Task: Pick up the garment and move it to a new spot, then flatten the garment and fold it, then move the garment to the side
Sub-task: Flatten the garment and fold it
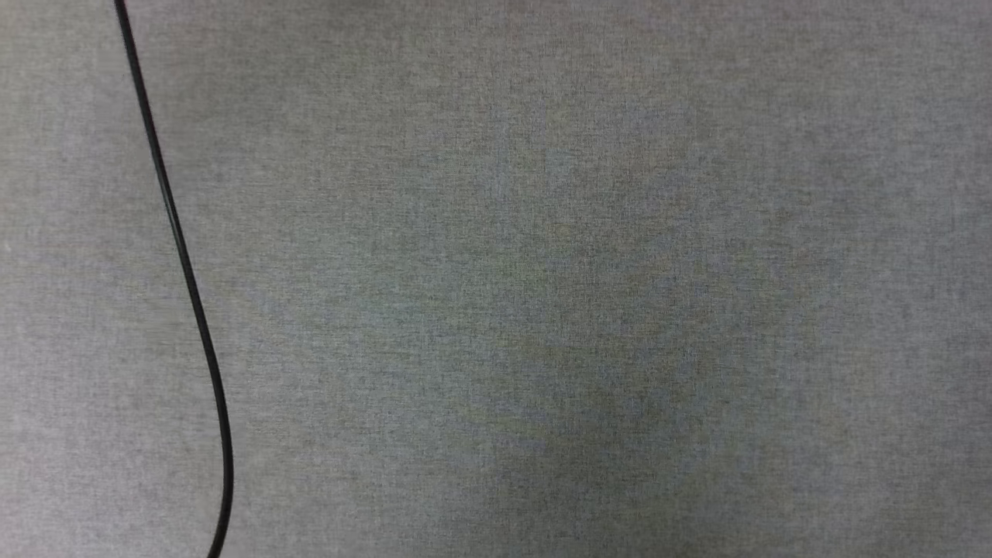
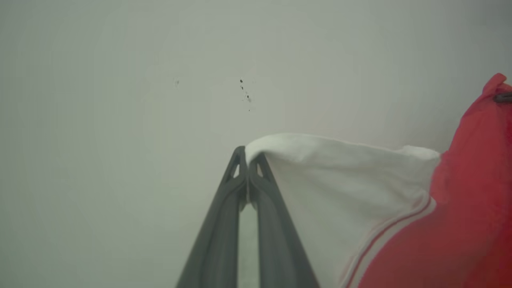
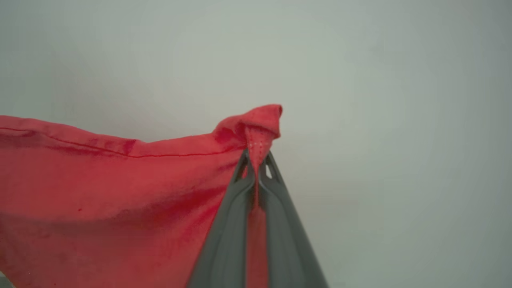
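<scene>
In the left wrist view my left gripper (image 2: 248,158) is shut on the edge of the garment's white sleeve (image 2: 340,176). Its striped trim and red body (image 2: 472,192) hang off to the right. In the right wrist view my right gripper (image 3: 256,160) is shut on a bunched red corner of the garment (image 3: 100,180), and the red cloth stretches away to the left with a hem seam along its top. Both grippers hold the shirt up against a pale, plain background. The lettering and number are hidden.
The head view looks down on a grey fabric-covered surface (image 1: 542,294). A thin black cable (image 1: 182,256) curves down its left side from the top edge to the bottom edge.
</scene>
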Robot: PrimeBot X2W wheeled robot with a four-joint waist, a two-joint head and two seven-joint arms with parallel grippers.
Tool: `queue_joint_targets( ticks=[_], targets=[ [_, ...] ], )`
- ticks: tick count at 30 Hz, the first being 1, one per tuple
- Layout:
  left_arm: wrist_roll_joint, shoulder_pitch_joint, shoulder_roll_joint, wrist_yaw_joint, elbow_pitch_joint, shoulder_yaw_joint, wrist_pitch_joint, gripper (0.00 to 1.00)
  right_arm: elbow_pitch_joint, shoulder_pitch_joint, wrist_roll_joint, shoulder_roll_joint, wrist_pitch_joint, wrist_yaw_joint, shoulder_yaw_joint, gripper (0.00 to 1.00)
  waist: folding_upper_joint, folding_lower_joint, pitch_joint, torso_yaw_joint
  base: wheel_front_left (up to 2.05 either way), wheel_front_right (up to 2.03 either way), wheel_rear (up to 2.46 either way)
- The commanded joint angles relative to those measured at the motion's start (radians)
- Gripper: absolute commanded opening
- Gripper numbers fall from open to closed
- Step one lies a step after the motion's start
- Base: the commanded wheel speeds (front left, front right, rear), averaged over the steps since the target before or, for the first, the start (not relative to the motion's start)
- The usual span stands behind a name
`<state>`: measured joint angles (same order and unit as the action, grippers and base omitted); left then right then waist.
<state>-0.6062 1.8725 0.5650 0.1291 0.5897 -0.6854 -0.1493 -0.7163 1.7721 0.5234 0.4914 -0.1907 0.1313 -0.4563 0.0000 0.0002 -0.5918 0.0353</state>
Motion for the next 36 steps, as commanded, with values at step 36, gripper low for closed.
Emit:
queue_joint_targets(
  ticks=[36],
  targets=[
    [-0.272,-1.38,0.218,-0.352,-0.485,-0.106,-0.117,0.0,0.129,-1.064,0.421,0.164,0.235,-0.001,-0.42,0.0,0.0,-0.0002,0.488,0.006,0.0,0.0,0.0]
  ],
)
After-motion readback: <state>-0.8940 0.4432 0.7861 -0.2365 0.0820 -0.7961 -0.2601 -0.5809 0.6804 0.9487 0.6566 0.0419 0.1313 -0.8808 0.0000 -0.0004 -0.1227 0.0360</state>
